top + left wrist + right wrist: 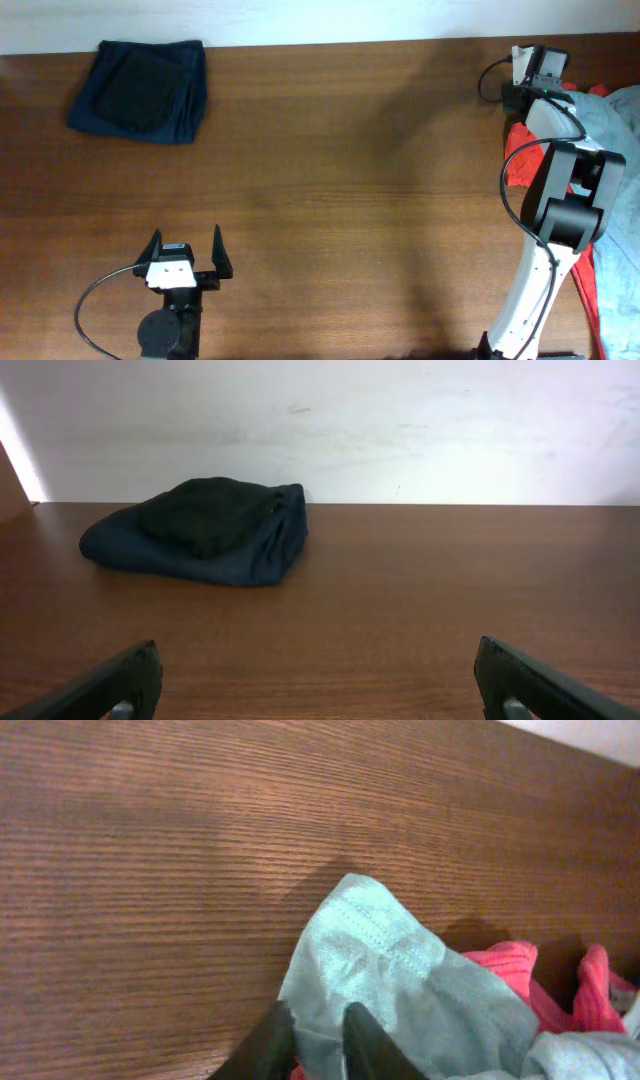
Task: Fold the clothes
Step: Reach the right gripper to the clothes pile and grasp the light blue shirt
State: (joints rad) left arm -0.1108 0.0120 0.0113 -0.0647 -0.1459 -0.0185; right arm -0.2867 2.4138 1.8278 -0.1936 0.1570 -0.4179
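One dark garment (140, 90) lies folded. Our right gripper (315, 1030) pinches the pale shirt (400, 970); it and the red shirt (500, 970) await folding. Our left gripper (186, 240) hangs wide open.

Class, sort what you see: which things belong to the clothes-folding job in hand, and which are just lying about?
In the job: pale grey-teal cotton T-shirt, pinched by right gripper; crumpled red cotton garment beside it.
Lying about: folded dark navy fabric bundle; open, idle left gripper; brown wooden table.
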